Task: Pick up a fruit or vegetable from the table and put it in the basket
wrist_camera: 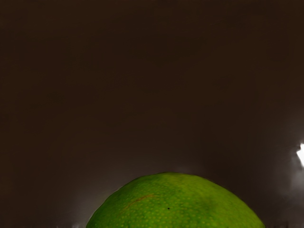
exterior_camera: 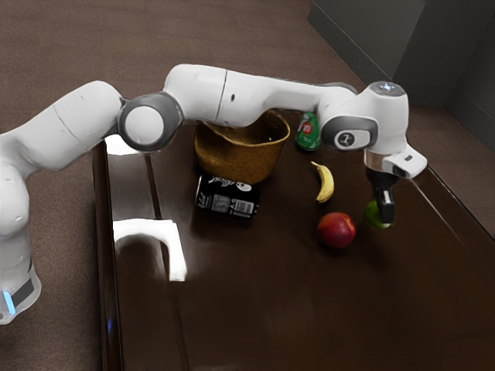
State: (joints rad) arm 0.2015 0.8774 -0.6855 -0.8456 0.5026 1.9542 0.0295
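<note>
My gripper (exterior_camera: 387, 214) points down at the exterior view's right, low over the table and right at the green lime (exterior_camera: 373, 216), hiding part of it. Whether it grips the fruit cannot be made out. The wrist view has the lime (wrist_camera: 175, 204) large at its lower edge, just under the hand. A red peach-like fruit (exterior_camera: 336, 230) lies close to the lime, and a yellow banana (exterior_camera: 325, 184) is a little farther off. The brown basket (exterior_camera: 240, 158) stands upright beneath the arm's span, its far rim partly covered by the arm.
A black can (exterior_camera: 227, 197) lies on its side directly in front of the basket. Behind the banana is a green can (exterior_camera: 308, 132), close to the arm. The dark table (exterior_camera: 271, 309) reaches toward the exterior view's lower edge, with bright reflections on its left part.
</note>
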